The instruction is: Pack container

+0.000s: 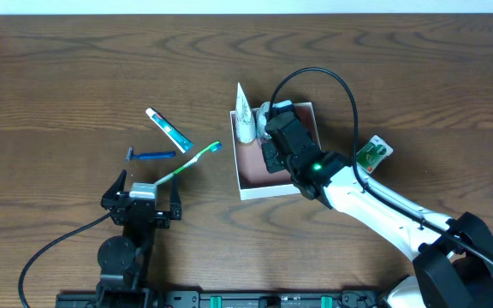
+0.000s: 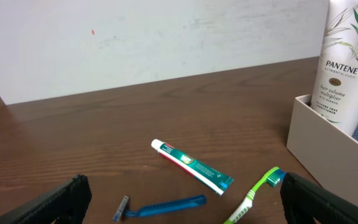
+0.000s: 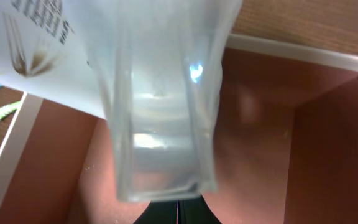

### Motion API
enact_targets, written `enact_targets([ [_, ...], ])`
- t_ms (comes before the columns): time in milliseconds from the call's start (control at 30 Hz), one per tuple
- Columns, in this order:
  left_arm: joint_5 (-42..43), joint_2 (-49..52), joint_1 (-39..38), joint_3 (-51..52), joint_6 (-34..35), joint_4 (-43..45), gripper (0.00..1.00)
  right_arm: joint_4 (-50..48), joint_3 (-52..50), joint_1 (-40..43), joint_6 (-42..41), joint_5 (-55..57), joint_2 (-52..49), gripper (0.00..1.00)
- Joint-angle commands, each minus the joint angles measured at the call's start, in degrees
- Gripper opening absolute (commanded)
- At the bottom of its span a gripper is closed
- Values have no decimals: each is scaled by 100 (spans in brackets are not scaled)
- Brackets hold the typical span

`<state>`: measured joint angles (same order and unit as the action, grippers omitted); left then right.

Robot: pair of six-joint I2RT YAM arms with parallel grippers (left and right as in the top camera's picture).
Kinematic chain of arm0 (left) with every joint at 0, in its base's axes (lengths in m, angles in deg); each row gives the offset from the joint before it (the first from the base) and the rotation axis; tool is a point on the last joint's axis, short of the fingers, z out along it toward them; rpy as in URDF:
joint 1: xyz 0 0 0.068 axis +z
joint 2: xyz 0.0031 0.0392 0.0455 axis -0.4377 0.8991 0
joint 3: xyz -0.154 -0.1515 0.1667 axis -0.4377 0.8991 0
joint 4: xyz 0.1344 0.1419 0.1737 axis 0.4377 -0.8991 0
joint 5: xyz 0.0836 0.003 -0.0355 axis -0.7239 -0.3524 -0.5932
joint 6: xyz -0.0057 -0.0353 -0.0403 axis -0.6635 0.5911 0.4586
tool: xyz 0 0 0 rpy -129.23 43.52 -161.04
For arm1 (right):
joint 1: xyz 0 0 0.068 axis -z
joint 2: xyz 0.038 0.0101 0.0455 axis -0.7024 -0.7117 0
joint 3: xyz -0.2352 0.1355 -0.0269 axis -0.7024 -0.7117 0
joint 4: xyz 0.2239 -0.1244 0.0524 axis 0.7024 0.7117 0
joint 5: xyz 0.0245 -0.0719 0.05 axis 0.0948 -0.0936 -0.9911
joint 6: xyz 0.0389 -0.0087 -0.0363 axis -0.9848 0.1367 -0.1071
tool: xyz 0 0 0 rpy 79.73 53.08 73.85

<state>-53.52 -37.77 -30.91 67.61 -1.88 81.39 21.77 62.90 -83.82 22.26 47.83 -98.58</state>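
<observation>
Overhead: container (image 1: 268, 192) opens upward, slightly skewed, far end leaning left

Hidden under the right gripper (image 3: 178, 214) in the overhead view: much of the container (image 1: 248, 171) floor, and the fingertips too. From the right wrist, visible only as a dark sliver at the bottom edge. Blurred against that lens, a clear plastic piece (image 3: 160, 124), cut off at the top. Cannot tell what it is. Cropped in the left wrist view: bottle (image 2: 344, 68) top, toothbrush (image 2: 257, 193) handle, most of the left gripper (image 2: 185, 202). Too small to read: print on the green packet (image 1: 372, 152).
</observation>
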Motion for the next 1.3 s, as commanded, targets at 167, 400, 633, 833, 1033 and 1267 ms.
enact_targets([
  [167,-46,-4,-11,107,-74,-203,98,-70,-31,-20,63,85,-28,1],
  [400,-46,-4,-11,107,-74,-203,98,-284,-31,-20,68,87,-28,2],
  [633,-46,-4,-11,107,-74,-203,98,-216,-31,-33,107,2,-28,3],
  [833,-46,-4,-11,107,-74,-203,98,125,-11,-188,103,-66,33,17],
  [1033,-46,-4,-11,107,-74,-203,98,407,74,-446,103,-63,590,27],
  [1267,-46,-4,-11,107,-74,-203,98,1408,179,-494,-201,-57,1628,33],
])
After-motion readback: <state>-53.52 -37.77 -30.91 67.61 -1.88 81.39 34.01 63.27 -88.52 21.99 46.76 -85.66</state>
